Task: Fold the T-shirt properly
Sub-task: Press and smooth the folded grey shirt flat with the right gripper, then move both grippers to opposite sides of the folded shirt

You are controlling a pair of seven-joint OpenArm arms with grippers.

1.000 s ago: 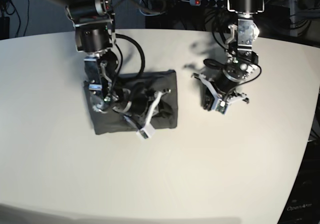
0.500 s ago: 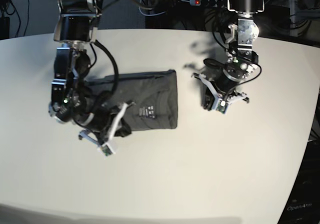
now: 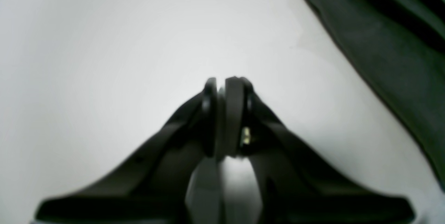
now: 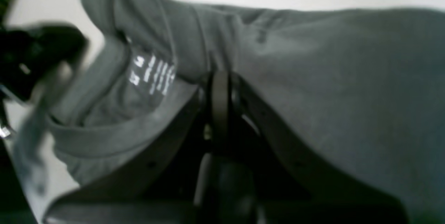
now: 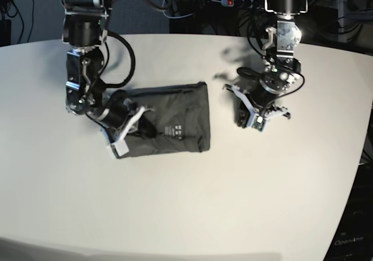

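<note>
The dark grey T-shirt (image 5: 175, 127) lies folded into a rectangle on the white table (image 5: 233, 203), with its white neck label (image 5: 173, 131) showing. My right gripper (image 5: 147, 128) is shut and sits low over the shirt's left part. In the right wrist view its tips (image 4: 220, 78) are over the cloth (image 4: 330, 95), right of the label (image 4: 151, 74); no fabric shows between them. My left gripper (image 5: 242, 120) is shut and empty over bare table just right of the shirt. In the left wrist view (image 3: 226, 85) the shirt's edge (image 3: 393, 43) is at the upper right.
A power strip (image 5: 236, 2) and cables lie behind the table's far edge. The table's right edge (image 5: 355, 173) curves in near dark equipment. Both arm bases stand at the back of the table.
My right gripper swung from the shirt's middle out past its lower left corner, then came back over its left part. The shirt now lies flatter. The left arm has barely moved.
</note>
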